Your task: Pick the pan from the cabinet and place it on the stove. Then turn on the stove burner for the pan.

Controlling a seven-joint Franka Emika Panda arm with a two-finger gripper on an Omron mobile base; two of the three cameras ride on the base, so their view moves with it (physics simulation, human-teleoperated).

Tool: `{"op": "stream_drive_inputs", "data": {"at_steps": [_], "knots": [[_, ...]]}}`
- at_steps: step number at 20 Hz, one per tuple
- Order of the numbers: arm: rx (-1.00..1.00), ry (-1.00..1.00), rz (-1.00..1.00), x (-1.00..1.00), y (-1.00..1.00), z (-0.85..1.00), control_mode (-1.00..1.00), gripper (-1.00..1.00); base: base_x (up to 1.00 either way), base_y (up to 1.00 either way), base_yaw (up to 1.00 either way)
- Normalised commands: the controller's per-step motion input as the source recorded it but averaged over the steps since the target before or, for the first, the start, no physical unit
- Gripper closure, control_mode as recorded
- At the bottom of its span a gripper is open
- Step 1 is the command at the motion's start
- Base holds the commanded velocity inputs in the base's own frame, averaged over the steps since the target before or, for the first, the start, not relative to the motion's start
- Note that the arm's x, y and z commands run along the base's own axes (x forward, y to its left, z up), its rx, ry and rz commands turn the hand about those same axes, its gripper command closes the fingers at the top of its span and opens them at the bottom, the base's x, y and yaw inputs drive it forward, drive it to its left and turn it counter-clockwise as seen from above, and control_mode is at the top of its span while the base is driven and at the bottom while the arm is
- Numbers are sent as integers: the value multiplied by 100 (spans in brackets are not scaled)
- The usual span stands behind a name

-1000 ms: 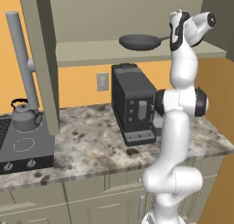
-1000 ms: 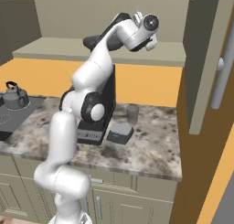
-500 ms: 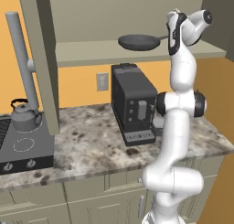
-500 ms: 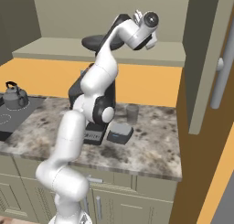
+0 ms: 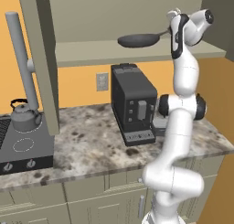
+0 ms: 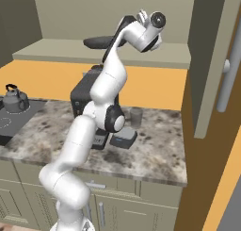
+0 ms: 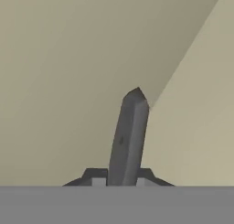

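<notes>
Counter (image 5: 91, 145) sits low near us, with the stove (image 5: 23, 147) at its left end. Higher and farther back, we see the tool (image 7: 118, 182) pinched tight on the handle of the pan (image 5: 137, 39) inside the open cabinet (image 5: 114, 51).

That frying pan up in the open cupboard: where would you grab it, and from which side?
By its long thin handle, from the open front of the cabinet. The pan is tilted, with the handle end up off the shelf and sticking out to the right in the left base view, easy for narrow fingers to pinch; the bowl looks too wide. The gripper is already shut on that handle.
</notes>
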Motion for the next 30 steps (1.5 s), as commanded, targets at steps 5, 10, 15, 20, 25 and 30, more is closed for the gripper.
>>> {"op": "stream_drive_inputs", "data": {"at_steps": [5,10,15,20,25,30], "knots": [[9,-33,0,-27,14,-29,-100,100,0,0,0],[1,-39,0,-85,54,-68,-100,100,0,0,0],[3,-37,0,-97,70,-94,-100,100,0,0,0],[10,-28,0,-100,79,-96,-100,100,0,0,0],[10,-25,-2,-93,100,-93,-100,100,0,0,0],[9,-22,-4,-81,100,-85,-100,100,0,0,0]]}}
